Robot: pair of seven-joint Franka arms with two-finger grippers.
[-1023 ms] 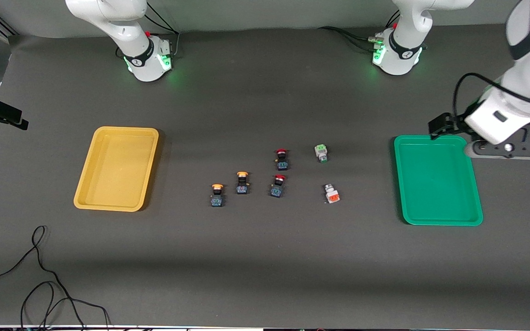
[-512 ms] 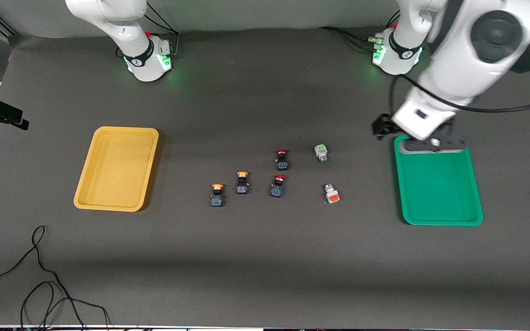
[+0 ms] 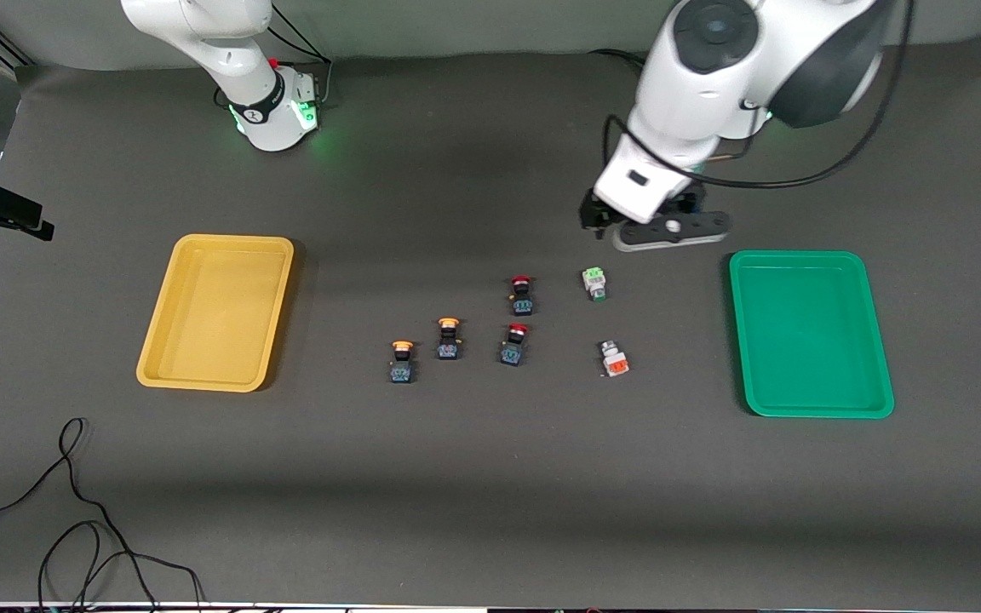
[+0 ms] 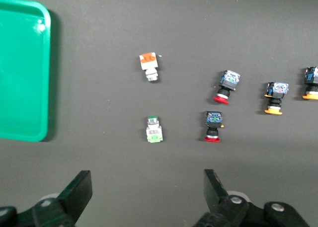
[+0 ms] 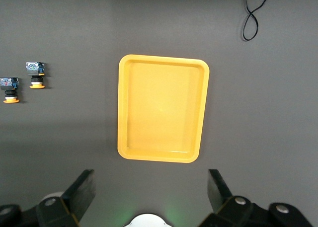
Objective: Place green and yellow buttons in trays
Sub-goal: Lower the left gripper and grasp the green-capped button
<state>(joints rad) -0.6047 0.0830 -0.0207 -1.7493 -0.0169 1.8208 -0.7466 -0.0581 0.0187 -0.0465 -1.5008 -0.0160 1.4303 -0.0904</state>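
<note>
Left claw point(image 3: 669, 232) moved off green tray point(image 3: 810, 332)

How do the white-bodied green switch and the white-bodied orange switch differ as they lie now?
The green switch has a light green part; the orange switch has an orange one. The green switch lies farther from the front camera, with the open left gripper hanging high above the table near it; the orange switch lies nearer that camera. Both are small, white-bodied, on the bare table, outside the green tray.
</note>
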